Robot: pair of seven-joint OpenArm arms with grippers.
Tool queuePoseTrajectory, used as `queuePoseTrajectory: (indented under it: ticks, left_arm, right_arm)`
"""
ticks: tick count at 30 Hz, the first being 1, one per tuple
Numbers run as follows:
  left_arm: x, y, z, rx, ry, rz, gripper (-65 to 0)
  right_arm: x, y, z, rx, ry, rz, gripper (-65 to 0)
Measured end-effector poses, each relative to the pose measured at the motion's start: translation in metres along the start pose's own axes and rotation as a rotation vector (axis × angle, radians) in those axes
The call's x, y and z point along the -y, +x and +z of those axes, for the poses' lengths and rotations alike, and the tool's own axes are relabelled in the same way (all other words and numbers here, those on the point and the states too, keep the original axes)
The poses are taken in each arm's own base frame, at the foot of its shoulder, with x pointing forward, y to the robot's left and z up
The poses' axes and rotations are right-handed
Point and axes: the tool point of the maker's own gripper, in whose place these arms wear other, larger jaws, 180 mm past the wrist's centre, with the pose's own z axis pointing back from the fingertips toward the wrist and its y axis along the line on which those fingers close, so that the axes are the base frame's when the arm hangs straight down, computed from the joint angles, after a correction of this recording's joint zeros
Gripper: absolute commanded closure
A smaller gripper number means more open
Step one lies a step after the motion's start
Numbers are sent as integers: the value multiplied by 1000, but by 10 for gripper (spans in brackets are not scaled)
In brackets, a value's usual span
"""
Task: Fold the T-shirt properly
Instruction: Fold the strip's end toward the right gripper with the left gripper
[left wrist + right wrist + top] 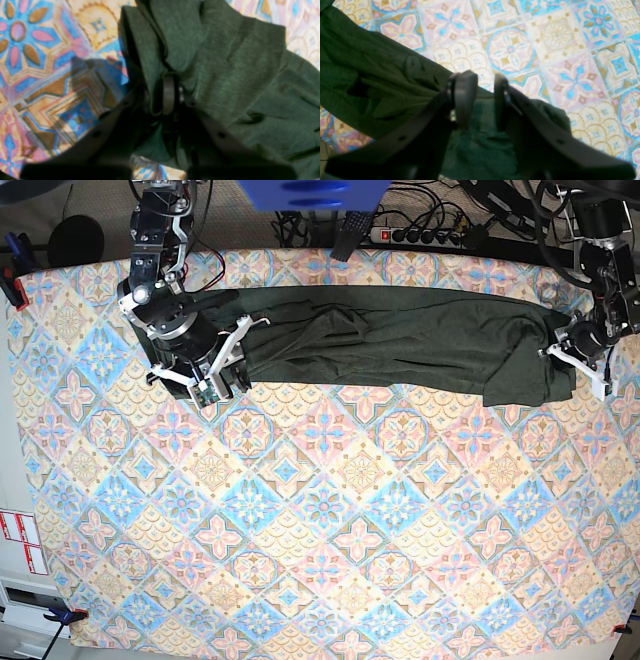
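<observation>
Looking at the base view from left to right, you first see your right pincer [212,385] in the upper left of the frame. It sits at the left end of the T-shirt [400,340]. In the right wrist view its two fingers [463,97] stand apart with a gap between them. Green cloth lies under and behind them, but nothing is pinched in that gap. So your right pincer is open.

The T-shirt is dark green and lies stretched out in a long band across the top of the tabletop [320,530]. It runs from the upper left to the upper right of the base view. It has many wrinkles, most of all near the left end. The tabletop has a cloth with pink, blue and yellow flower tiles.

At the upper right of the base view, your left pincer [580,365] sits at the right end of the T-shirt. In the left wrist view its fingers [168,95] are pressed close together in the middle of the frame. A fold of the green cloth is caught between them and bunches up above. So your left pincer is gripping the T-shirt.
</observation>
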Motion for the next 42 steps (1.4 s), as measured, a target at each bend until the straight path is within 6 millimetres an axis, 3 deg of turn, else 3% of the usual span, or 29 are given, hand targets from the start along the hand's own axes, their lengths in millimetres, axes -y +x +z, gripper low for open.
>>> queuePoseTrajectory:
  ticks: [3, 6, 10, 15, 20, 25, 32, 38, 42]
  left_arm:
    - [6, 5, 9, 24, 1, -38, 0]
    - [40, 10, 27, 100, -74, -77, 0]
    - [89, 0, 46, 143, -167, -104, 0]
    - [129, 1, 62, 184, -224, -94, 0]
    - [172, -17, 59, 132, -314, -76, 0]
    - [211, -30, 56, 117, -403, -47, 0]
    - [259, -52, 57, 63, -507, -77, 0]
    - [278, -55, 58, 52, -550, -100, 0]
    - [303, -55, 61, 48, -612, -147, 0]
  right_arm:
    - [1, -1, 0, -1, -3, -1, -161]
    - [10, -2, 3, -6, -14, 21, -161]
    - [26, -9, 9, -26, -58, 15, -161]
    - [42, -13, 14, -30, -99, 1, -161]
    - [63, -19, 23, -58, -141, 40, -161]
    - [69, -20, 27, -59, -143, 55, -161]
    - [105, -30, 45, -85, -252, 32, -161]
    - [122, -35, 56, -87, -303, 5, -161]
    - [127, -36, 59, -89, -320, 2, -161]
